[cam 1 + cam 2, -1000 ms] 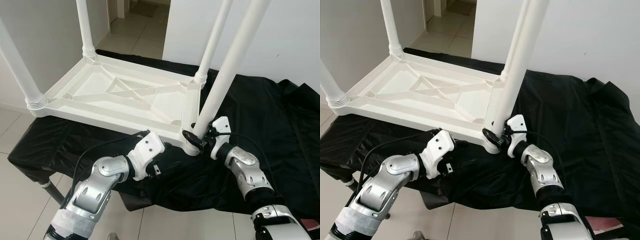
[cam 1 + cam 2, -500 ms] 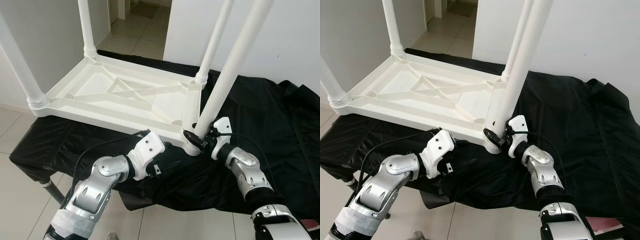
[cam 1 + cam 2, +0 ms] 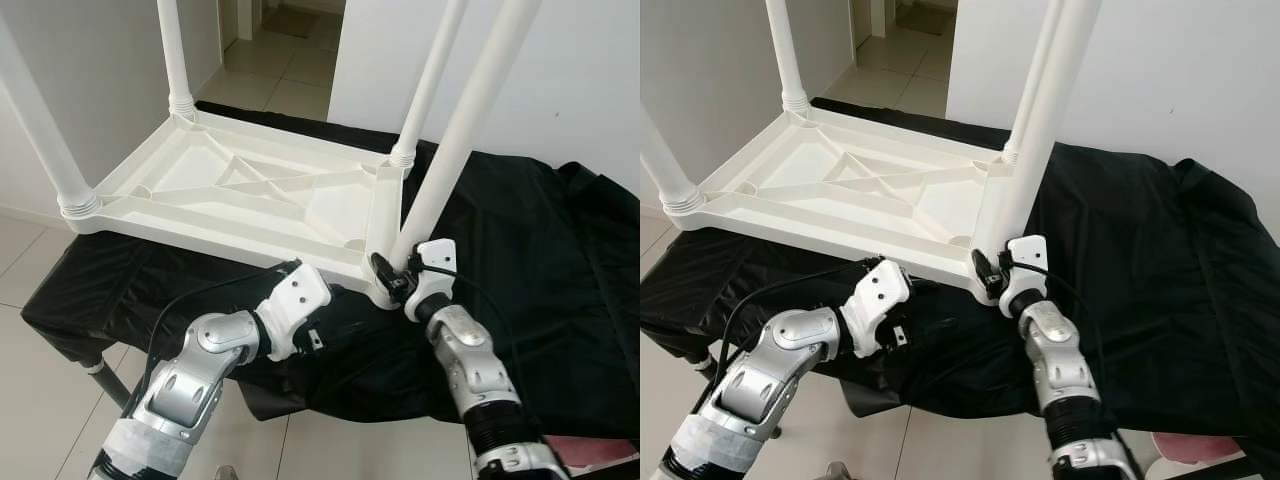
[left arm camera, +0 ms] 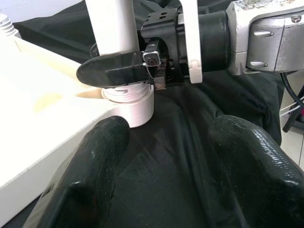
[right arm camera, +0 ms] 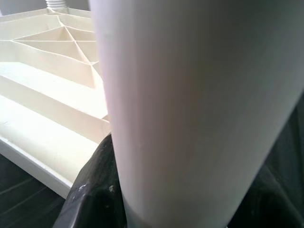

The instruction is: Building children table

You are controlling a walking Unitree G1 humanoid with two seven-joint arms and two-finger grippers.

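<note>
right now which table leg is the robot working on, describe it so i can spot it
Find the white children's table lying upside down on the black cloth, its legs pointing up. Go to the corner nearest the robot's right arm. The leg there stands straight, and the right hand clamps its base.

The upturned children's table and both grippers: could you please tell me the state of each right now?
Table top: upside down on the black cloth.
Three far legs: upright in their corner sockets.
Near leg: base at the near corner socket, upright.
Right gripper: shut on the near leg's base.
Left gripper: open, over the cloth beside that socket.
</note>
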